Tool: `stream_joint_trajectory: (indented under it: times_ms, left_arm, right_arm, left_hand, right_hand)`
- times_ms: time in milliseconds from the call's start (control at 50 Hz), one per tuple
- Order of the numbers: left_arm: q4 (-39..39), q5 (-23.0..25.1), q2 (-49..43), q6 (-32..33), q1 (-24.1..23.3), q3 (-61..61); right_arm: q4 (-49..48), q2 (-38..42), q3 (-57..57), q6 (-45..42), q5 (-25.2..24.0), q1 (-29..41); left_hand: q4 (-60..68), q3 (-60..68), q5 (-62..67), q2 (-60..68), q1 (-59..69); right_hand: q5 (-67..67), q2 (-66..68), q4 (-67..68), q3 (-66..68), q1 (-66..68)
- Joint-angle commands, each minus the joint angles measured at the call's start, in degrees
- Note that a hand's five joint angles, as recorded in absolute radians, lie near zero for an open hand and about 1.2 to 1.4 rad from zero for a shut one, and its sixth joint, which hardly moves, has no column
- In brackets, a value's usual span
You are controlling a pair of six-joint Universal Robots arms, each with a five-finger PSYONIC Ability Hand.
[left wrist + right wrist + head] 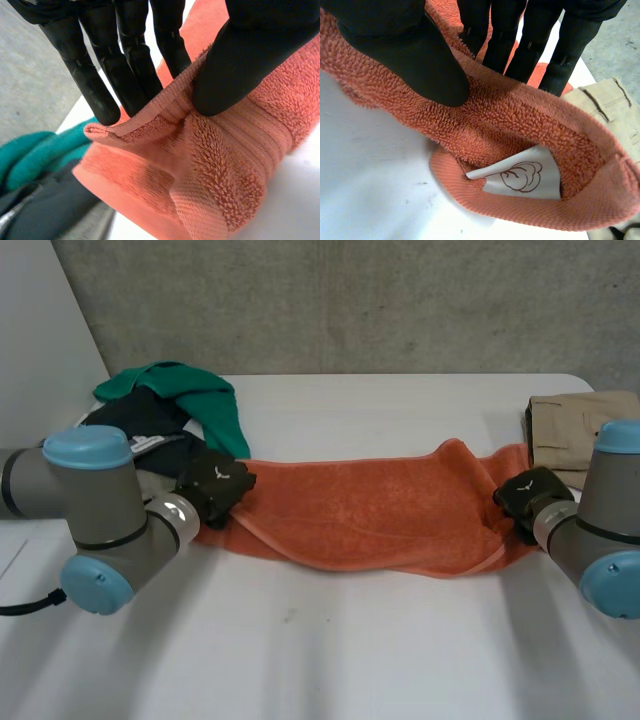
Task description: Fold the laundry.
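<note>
Towel (370, 510) ends in left robot hand (260, 50), right robot hand (405, 45) (thumb-to-finger pinches)

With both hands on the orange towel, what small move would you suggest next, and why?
Probably lift both ends slightly and draw them apart: the left hand and right hand each pinch one end of the orange towel, which lies rumpled on the white table between them.
</note>
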Motion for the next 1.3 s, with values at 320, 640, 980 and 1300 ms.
stream_joint_trajectory:
  times_ms: [320, 640, 980, 1300]
  left_arm:
    - [-26.8, -0.8, 37.1, -2.0, 6.0, -5.0]
    - [-22.7, -1.9, 13.3, -2.5, 2.8, 2.0]
    - [34.9, -11.1, 11.7, -6.3, -1.3, 16.6]
    - [25.7, -10.4, 13.1, -12.3, 0.3, -5.4]
  right_arm:
    - [21.2, -34.0, -1.0, -12.3, -0.3, -3.9]
    - [24.2, -15.6, -5.7, -17.1, 0.0, -4.5]
    - [-31.4, -16.4, -13.1, 0.4, 2.4, -0.6]
    - [-11.6, -9.1, -2.2, 1.5, -8.1, -1.3]
  left_hand:
    - [11.5, 11.9, 14.4, 11.5, 13.7]
    - [11.5, 11.9, 14.4, 11.5, 13.7]
    - [11.5, 11.9, 14.4, 11.5, 13.7]
    - [11.5, 11.9, 14.4, 11.5, 13.7]
  right_hand:
    - [11.2, 12.0, 11.2, 11.6, 16.9]
    - [11.2, 12.0, 11.2, 11.6, 16.9]
    - [11.2, 12.0, 11.2, 11.6, 16.9]
    - [11.2, 12.0, 11.2, 11.6, 16.9]
